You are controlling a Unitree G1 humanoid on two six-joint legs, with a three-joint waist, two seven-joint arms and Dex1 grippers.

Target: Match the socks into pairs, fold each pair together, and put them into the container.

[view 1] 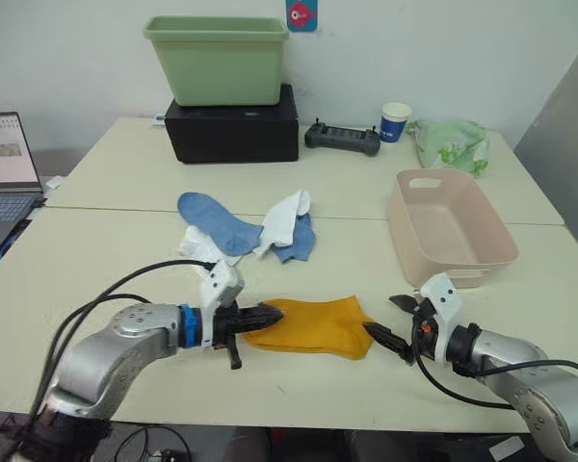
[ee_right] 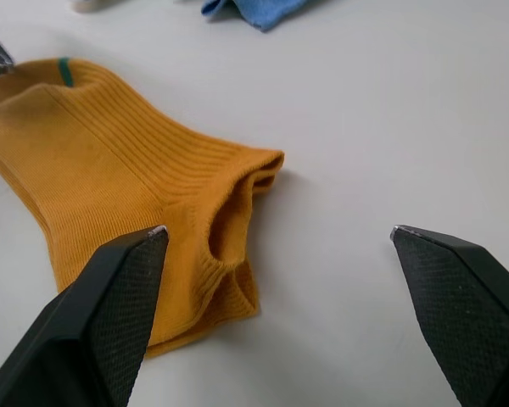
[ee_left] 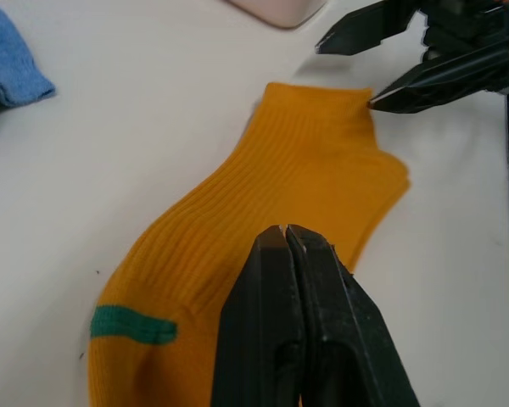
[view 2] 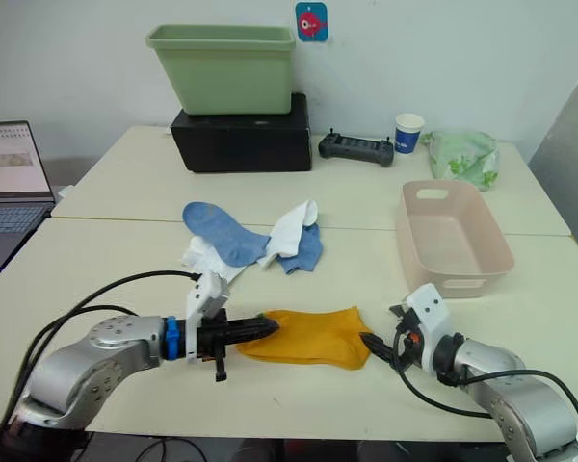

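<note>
Two stacked mustard-yellow socks (view 1: 313, 325) with a green toe stripe lie flat near the table's front edge. My left gripper (view 1: 270, 313) is shut, its fingers (ee_left: 286, 254) resting over the toe end with no fabric visible between the tips. At the open cuff (ee_right: 237, 195), my right gripper (view 1: 387, 320) stands open, one fingertip on each side and nothing held. Farther back, blue socks (view 1: 217, 221) and white socks (view 1: 287, 217) lie in a loose heap. The pale pink container (view 1: 462, 271) stands empty at the right.
A green tub (view 1: 217, 58) sits on a black box (view 1: 233, 130) at the back. Beside it are a controller (view 1: 342, 140), a paper cup (view 1: 395, 120) and a green bag (view 1: 450, 142). A laptop (view 1: 5, 173) is at the far left.
</note>
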